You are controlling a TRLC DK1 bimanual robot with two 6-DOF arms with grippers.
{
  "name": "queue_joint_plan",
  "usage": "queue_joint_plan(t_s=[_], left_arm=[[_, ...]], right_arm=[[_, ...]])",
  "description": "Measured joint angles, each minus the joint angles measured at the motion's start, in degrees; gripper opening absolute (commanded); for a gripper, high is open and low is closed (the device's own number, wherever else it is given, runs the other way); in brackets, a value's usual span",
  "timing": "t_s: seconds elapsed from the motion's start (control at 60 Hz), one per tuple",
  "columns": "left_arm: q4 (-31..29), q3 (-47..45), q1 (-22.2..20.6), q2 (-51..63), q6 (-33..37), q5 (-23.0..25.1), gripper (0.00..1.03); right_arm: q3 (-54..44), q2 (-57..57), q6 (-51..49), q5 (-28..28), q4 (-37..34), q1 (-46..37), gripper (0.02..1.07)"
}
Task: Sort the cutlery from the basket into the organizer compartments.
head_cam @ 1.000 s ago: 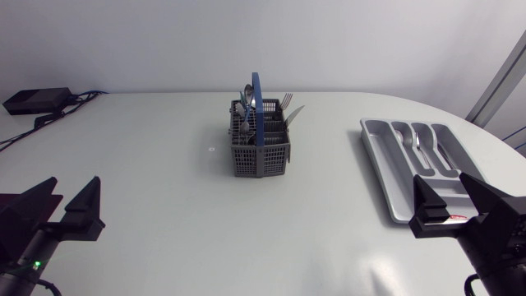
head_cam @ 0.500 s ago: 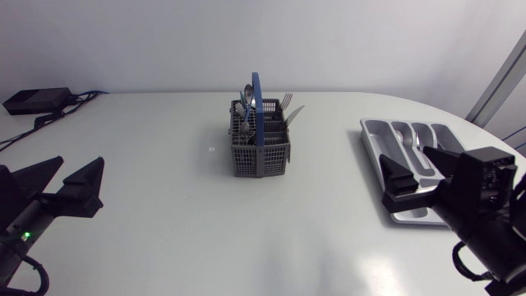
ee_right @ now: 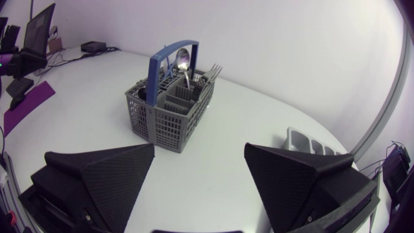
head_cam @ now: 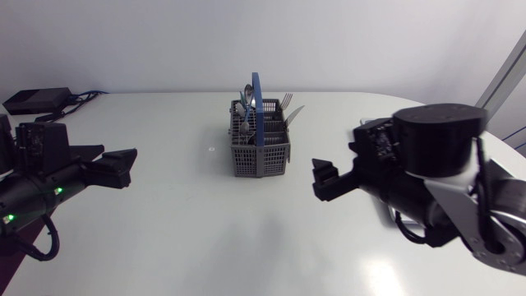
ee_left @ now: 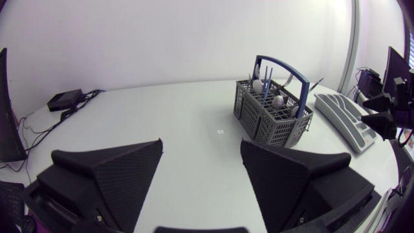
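the grey lattice basket [head_cam: 260, 146] was seen standing upright on the white bench [head_cam: 181, 222], near its middle and towards the far edge, with its blue handle [head_cam: 256, 103] arched over the top. cutlery was held upright in its compartments: spoons [head_cam: 247, 93] were seen rising beside the handle, and forks [head_cam: 286, 100] were stood at the side nearer the organizer. nothing from it was seen lifted out.

the silver-grey organizer [ee_left: 343, 118] was laid flat on the right part of the bench, well apart from the basket. in the head view it was almost wholly hidden behind the right arm [head_cam: 436, 164]; only one end of it [ee_right: 309, 144] was caught in the right wrist view. what lay in its compartments could not be made out.

the left pincer [ee_left: 202, 144] was held released above the left part of the bench, its fingers spread wide, nothing between them, the basket well ahead of it. the right pincer [ee_right: 200, 147] was likewise released and bare, held above the bench between basket and organizer and pointed at the basket.

a small black box [head_cam: 37, 100] with cables was set at the far left corner of the bench.
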Motion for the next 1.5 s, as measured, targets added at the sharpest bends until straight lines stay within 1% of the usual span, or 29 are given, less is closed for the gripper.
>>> queue_joint_plan(t_s=[0.117, 0.217, 0.317, 0.367, 0.417, 0.533, 0.65, 0.7, 0.85, 0.983, 1.117, 1.183, 1.2, 1.233, 1.267, 1.283, 1.4, 1.5], left_arm=[[0.09, 1.46, -0.63, 3.17, 0.11, 0.02, 0.83], [0.07, 2.67, -0.85, 7.06, 3.48, 0.09, 0.83], [-0.57, 4.42, -0.48, 12.00, 7.04, 1.81, 0.84], [-0.63, 5.31, 0.20, 14.45, 7.85, 3.28, 0.84], [-0.63, 6.05, 1.05, 16.63, 8.33, 5.01, 0.84], [-0.52, 7.39, 1.99, 20.26, 9.05, 7.63, 0.83], [2.47, 7.80, 2.32, 22.95, 9.27, 8.68, 0.83], [3.50, 7.91, 2.38, 24.09, 9.29, 8.76, 0.83], [5.53, 8.13, 2.78, 26.47, 9.46, 9.07, 0.83], [6.82, 8.31, 3.10, 28.22, 9.53, 9.11, 0.83], [7.50, 8.33, 3.43, 28.68, 10.14, 10.01, 0.83], [7.58, 8.33, 3.43, 29.00, 10.38, 10.16, 0.83], [7.61, 8.33, 3.41, 29.05, 10.43, 10.16, 0.83], [7.58, 8.33, 3.43, 29.16, 10.54, 10.16, 0.83], [7.61, 8.33, 3.43, 29.20, 10.54, 10.16, 0.83], [7.61, 8.33, 3.43, 29.24, 10.54, 10.16, 0.83], [7.61, 8.33, 3.41, 29.42, 10.56, 10.16, 0.83], [7.58, 8.33, 3.41, 29.42, 10.56, 10.16, 0.83]], right_arm=[[4.76, 8.44, 0.37, -0.02, 0.07, 1.05, 1.02], [8.57, 13.46, 1.31, 0.15, 0.09, 1.86, 1.02], [13.46, 18.16, 1.49, 0.37, -0.11, 3.28, 1.01], [16.00, 20.17, 1.46, 0.42, -0.48, 3.69, 0.97], [19.08, 22.34, 0.94, 0.42, -1.84, 3.91, 0.95], [25.90, 26.56, -0.98, 0.44, -6.51, 3.98, 0.94], [29.44, 30.16, -1.81, 0.37, -5.20, 3.98, 0.94], [30.84, 32.11, -1.81, -0.61, -4.59, 3.98, 0.94], [33.16, 36.85, -1.84, -1.75, -2.30, 3.98, 0.78], [34.86, 39.56, -1.84, -1.81, 1.73, 3.98, 0.74], [36.22, 40.83, -1.84, -1.79, 3.72, 3.98, 0.50], [36.76, 41.59, -1.81, -1.73, 4.44, 3.96, 0.41], [36.83, 41.83, -1.81, -1.73, 4.52, 3.91, 0.36], [36.92, 42.29, -1.81, -1.66, 4.83, 3.91, 0.30], [36.92, 42.80, -1.81, -1.55, 5.07, 3.91, 0.29], [36.92, 42.99, -1.81, -1.55, 5.27, 3.91, 0.26], [36.92, 43.80, -1.79, -1.57, 5.75, 3.93, 0.21], [36.81, 43.63, 0.04, -2.99, 6.10, 3.93, 0.21]])
